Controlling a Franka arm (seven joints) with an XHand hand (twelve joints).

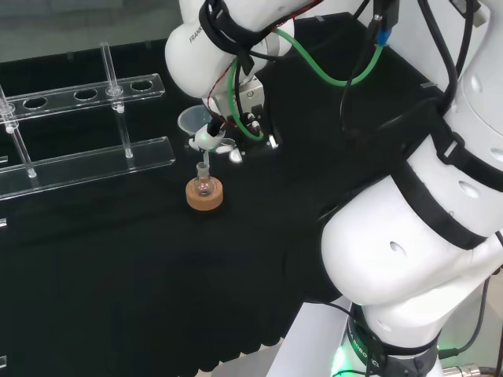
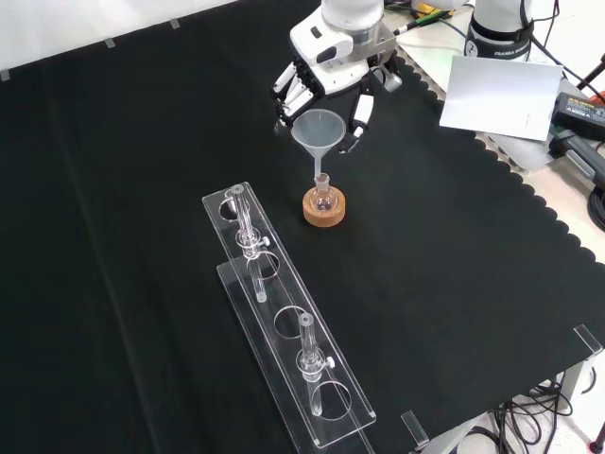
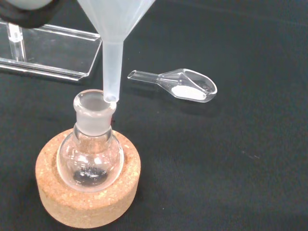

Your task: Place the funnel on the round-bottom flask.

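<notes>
The clear rack [image 2: 284, 322], the largest piece on the black cloth [image 2: 113, 236], lies well away from the fingers, toward the near side of the front view, with a couple of thin tubes standing in it. The hand [image 2: 326, 80] hangs above the work, and its fingers [image 2: 291, 90] are curled round the upper cone of the funnel [image 2: 318, 132], holding it upright with the stem pointing down. Directly below the fingers stands the cork ring [image 3: 86, 192], and seated in it is the small round flask [image 3: 90, 154], neck up and, as far as can be told, with only a little residue at the bottom.

In the wrist view the tip of the funnel's stem sits at the rim of the flask's neck [image 3: 92, 103], toward one edge and not centred in the opening; whether it touches the glass is not clear. To do this step well, I judge the hand should shift the stem slightly toward the middle of the mouth, keep the funnel vertical, then lower it straight until the cone rests on the neck, and only then uncurl the fingers. A sideways nudge could tip the light flask out of its ring.

A small glass scoop [image 3: 185, 86] holding a little white powder lies on the cloth just beyond the flask, clear of the fingers.

There is print on the arm's white link in the head view, but it is cut off and I leave it unread; no labels show on the glassware.
</notes>
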